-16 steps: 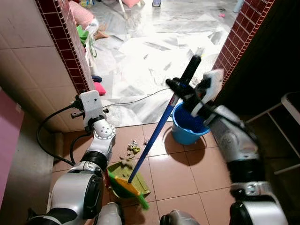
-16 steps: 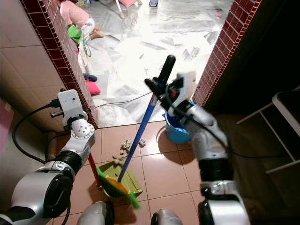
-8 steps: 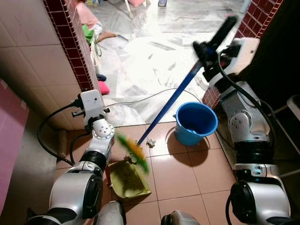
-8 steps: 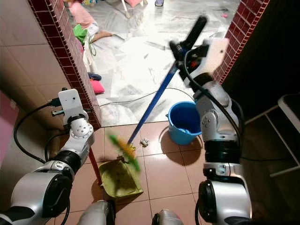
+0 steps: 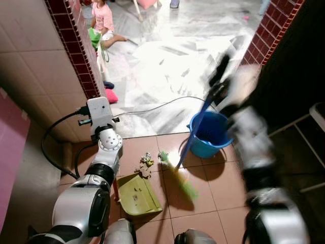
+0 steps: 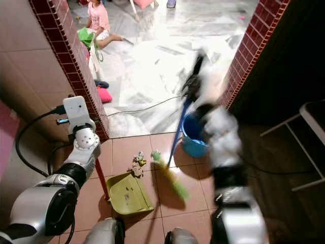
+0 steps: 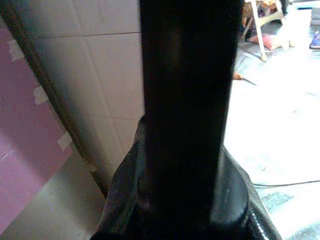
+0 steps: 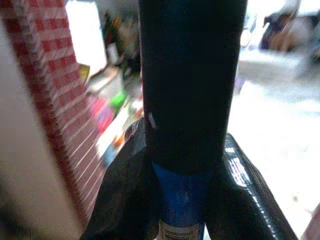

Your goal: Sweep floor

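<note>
A broom with a blue handle and a black grip slants down from my right gripper, which is shut on the grip. The right arm is blurred. The green and yellow bristles are swinging over the brown tiles just right of a small heap of debris. A green dustpan lies flat nearer to me, its red stem rising by my left arm. In the left wrist view my left gripper is shut on the dustpan's black handle.
A blue bucket stands just beyond the broom. Red brick pillars frame a doorway to a bright marble floor with a cable across it. A person sits there at the far left. A white rack is at the right.
The broom head left the dustpan, swung out and up, and is now moving over the tiles right of the debris. My right arm shifted a little. The left arm has stayed put.
</note>
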`<state>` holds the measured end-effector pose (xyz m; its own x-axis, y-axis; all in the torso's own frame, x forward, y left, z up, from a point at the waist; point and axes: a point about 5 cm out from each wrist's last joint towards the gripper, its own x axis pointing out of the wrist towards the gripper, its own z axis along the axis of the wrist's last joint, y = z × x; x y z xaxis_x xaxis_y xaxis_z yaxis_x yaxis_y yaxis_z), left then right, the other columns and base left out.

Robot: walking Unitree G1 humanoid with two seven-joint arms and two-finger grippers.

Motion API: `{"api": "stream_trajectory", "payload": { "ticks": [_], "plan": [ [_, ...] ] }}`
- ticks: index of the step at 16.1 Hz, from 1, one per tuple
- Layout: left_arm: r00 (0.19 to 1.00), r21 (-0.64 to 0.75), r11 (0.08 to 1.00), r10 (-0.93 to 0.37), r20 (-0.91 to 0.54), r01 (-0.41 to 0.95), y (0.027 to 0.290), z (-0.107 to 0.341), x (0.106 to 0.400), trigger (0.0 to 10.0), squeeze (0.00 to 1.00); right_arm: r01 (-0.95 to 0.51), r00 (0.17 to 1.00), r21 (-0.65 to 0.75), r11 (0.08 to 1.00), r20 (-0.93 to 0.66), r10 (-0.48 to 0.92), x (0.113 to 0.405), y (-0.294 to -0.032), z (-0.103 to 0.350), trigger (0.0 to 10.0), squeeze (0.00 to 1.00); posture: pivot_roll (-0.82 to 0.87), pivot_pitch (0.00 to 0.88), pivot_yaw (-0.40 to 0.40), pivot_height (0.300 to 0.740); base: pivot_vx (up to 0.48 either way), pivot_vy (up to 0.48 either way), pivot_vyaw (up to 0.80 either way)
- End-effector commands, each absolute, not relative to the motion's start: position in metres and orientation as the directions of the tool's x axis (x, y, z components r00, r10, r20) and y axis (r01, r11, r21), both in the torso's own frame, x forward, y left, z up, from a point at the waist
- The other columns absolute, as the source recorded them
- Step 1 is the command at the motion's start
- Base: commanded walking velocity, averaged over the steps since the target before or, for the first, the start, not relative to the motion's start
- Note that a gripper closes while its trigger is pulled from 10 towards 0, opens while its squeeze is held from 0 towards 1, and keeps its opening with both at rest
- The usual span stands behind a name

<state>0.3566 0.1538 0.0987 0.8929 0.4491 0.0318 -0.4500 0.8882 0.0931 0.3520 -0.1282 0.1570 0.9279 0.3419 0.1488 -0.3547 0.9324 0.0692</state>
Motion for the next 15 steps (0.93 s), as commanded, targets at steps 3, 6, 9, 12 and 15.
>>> {"api": "stream_trajectory", "payload": {
  "ticks": [3,6,9,12,15],
  "plan": [
    [0.927,0.11,0.926,0.37,-0.067,-0.362,0.144,0.082,0.352,10.0,0.0,-0.448,0.888,0.125,0.885,0.173,0.425,0.346,-0.089,0.149,10.0,0.0,-0.08,0.058,0.018,0.74,0.0,0.0,0.0],
    [0.945,0.085,0.949,0.312,-0.103,-0.304,0.14,0.076,0.35,10.0,0.0,-0.537,0.841,0.146,0.831,0.169,0.513,0.342,-0.077,0.15,10.0,0.0,-0.09,0.058,0.009,0.74,0.0,0.0,0.0],
    [0.945,0.064,0.952,0.304,-0.118,-0.298,0.139,0.072,0.348,10.0,0.0,-0.731,0.682,0.141,0.667,0.142,0.717,0.328,-0.077,0.155,10.0,0.0,-0.1,0.062,0.003,0.74,0.0,0.0,0.0],
    [0.951,0.036,0.958,0.287,-0.117,-0.285,0.137,0.073,0.348,10.0,0.0,-0.869,0.495,0.086,0.488,0.117,0.861,0.309,-0.098,0.176,10.0,0.0,-0.11,0.063,0.004,0.74,0.0,0.0,0.0],
    [0.956,-0.008,0.962,0.269,-0.122,-0.272,0.135,0.076,0.351,10.0,0.0,-0.902,0.432,0.023,0.431,0.074,0.899,0.302,-0.123,0.195,10.0,0.0,-0.13,0.062,0.006,0.74,0.0,0.0,0.0]
  ]
}}
